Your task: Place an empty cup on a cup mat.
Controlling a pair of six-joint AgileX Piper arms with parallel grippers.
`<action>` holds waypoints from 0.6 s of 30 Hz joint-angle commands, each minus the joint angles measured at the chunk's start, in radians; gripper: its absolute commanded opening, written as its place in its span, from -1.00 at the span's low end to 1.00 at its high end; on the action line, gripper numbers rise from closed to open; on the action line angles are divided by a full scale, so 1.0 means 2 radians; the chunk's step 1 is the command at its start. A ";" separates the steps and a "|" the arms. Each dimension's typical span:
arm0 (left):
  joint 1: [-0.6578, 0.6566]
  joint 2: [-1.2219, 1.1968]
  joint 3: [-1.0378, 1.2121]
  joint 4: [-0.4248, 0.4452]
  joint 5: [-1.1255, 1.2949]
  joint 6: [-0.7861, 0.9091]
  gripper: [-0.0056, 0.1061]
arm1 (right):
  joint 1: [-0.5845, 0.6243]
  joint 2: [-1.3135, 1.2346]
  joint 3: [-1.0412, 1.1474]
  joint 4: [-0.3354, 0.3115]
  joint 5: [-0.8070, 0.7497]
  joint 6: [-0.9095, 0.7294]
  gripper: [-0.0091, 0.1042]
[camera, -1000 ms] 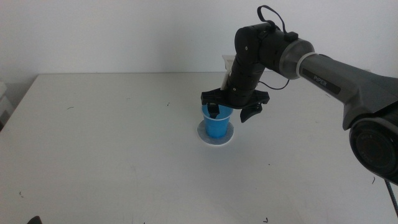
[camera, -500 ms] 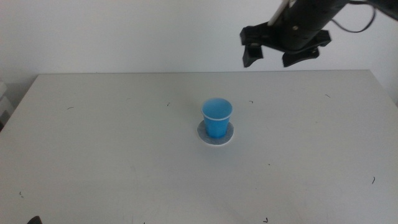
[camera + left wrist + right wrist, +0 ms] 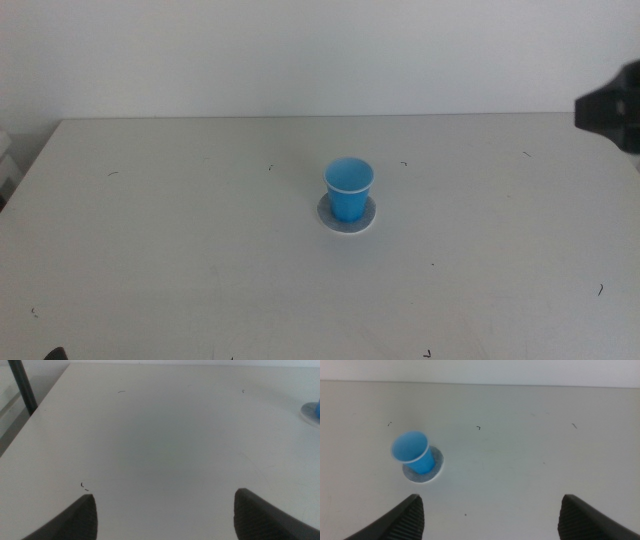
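Standing upright on the mat [image 3: 349, 216], the cup [image 3: 349, 189] sits well clear of the right gripper [image 3: 490, 520], jaws apart; left gripper [image 3: 165, 515] also spread.
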 commanded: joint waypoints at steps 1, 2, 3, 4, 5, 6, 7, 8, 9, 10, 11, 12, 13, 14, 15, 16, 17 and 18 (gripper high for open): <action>0.001 -0.006 -0.003 0.002 -0.033 -0.005 0.98 | -0.010 -0.069 0.051 -0.015 -0.069 0.000 0.45; 0.001 -0.006 -0.003 0.002 -0.033 -0.005 0.98 | -0.012 -0.091 0.079 -0.019 -0.080 -0.001 0.45; 0.001 -0.006 -0.003 0.002 -0.033 -0.005 0.98 | -0.013 -0.118 0.106 -0.025 -0.091 -0.004 0.45; 0.001 -0.006 -0.003 0.002 -0.033 -0.005 0.98 | -0.014 -0.144 0.133 -0.032 -0.104 -0.009 0.45; 0.001 -0.006 -0.003 0.002 -0.033 -0.005 0.98 | -0.016 -0.170 0.159 -0.039 -0.115 -0.014 0.45; 0.001 -0.006 -0.003 0.002 -0.033 -0.005 0.98 | -0.017 -0.196 0.185 -0.044 -0.130 -0.023 0.45; 0.001 -0.006 -0.003 0.002 -0.033 -0.005 0.98 | -0.017 -0.218 0.205 -0.049 -0.141 -0.031 0.45; 0.001 -0.006 -0.003 0.002 -0.033 -0.005 0.98 | -0.017 -0.244 0.228 -0.052 -0.153 -0.037 0.45; 0.001 -0.006 -0.003 0.002 -0.033 -0.005 0.98 | -0.017 -0.270 0.250 -0.052 -0.164 -0.039 0.46; 0.001 -0.006 -0.003 0.002 -0.033 -0.005 0.98 | -0.017 -0.295 0.267 -0.052 -0.173 -0.039 0.47; 0.001 -0.006 -0.003 0.002 -0.033 -0.005 0.98 | -0.017 -0.318 0.288 -0.052 -0.181 -0.038 0.50; 0.001 -0.006 -0.003 0.002 -0.033 -0.005 0.98 | -0.017 -0.339 0.307 -0.052 -0.188 -0.038 0.52; 0.001 -0.006 -0.003 0.002 -0.033 -0.005 0.98 | -0.017 -0.354 0.326 -0.052 -0.191 -0.038 0.55; 0.001 -0.006 -0.003 0.002 -0.033 -0.005 0.98 | -0.017 -0.371 0.342 -0.052 -0.193 -0.038 0.59; 0.001 -0.006 -0.003 0.002 -0.033 -0.005 0.98 | -0.017 -0.385 0.356 -0.052 -0.197 -0.038 0.62; 0.001 -0.006 -0.003 0.002 -0.033 -0.005 0.98 | -0.017 -0.393 0.367 -0.052 -0.204 -0.038 0.64; 0.001 -0.006 -0.003 0.002 -0.033 -0.005 0.98 | -0.017 -0.403 0.380 -0.052 -0.216 -0.038 0.66; 0.001 -0.006 -0.003 0.002 -0.033 -0.005 0.98 | -0.017 -0.412 0.393 -0.052 -0.233 -0.038 0.68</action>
